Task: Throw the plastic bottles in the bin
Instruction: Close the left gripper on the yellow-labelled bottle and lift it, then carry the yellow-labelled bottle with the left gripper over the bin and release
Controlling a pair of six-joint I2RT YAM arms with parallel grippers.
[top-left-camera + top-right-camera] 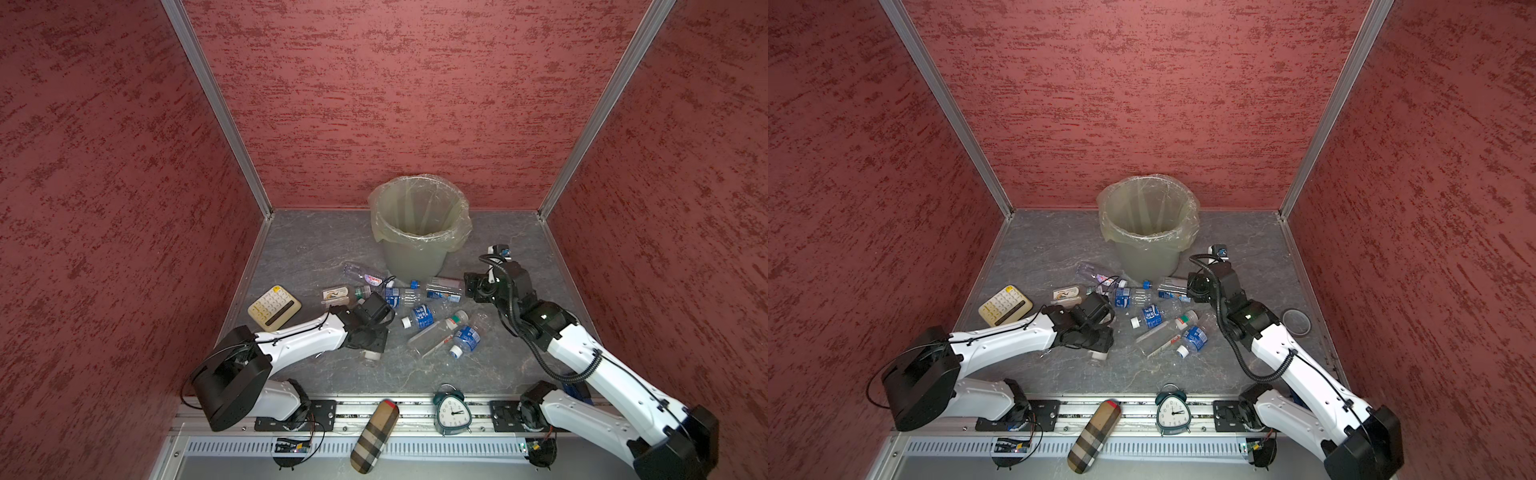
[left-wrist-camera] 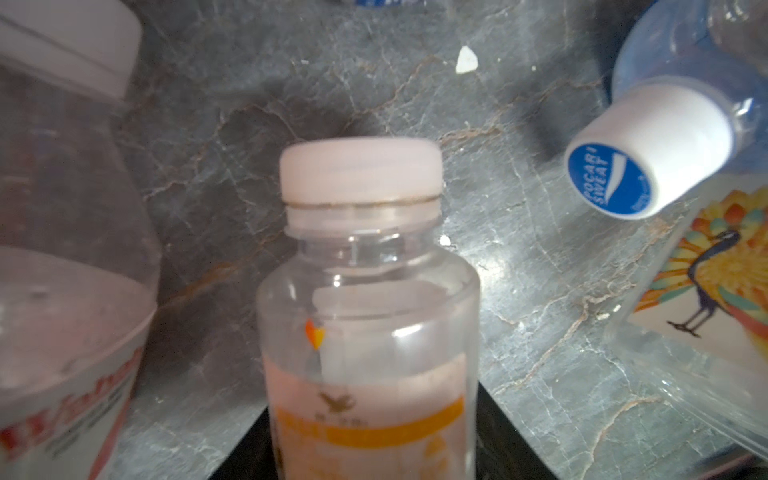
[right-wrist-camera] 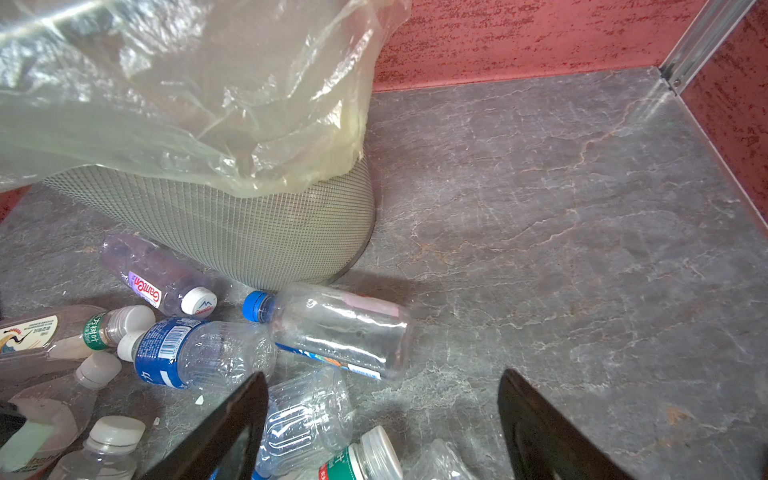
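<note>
Grasp check, left arm. The left gripper [image 1: 368, 340] sits low over the white-capped bottle [image 2: 365, 291], which lies on the worktop [image 1: 316, 249] at the near edge of the heap of plastic bottles [image 1: 424, 316]. Its jaws are set narrow, against both flanks below the shoulder. Test the hold as you lift: go straight up first, because a blue-and-white-capped bottle [image 2: 648, 153] and a red-lettered one [image 2: 62, 291] lie just beside it. Carry high enough to clear the bag folded over the bin [image 1: 411, 262], which stands at the back, well apart. Let go only above its mouth. The right gripper [image 3: 382, 374] gapes wide and empty near the bin's foot, so hold it aside.
</note>
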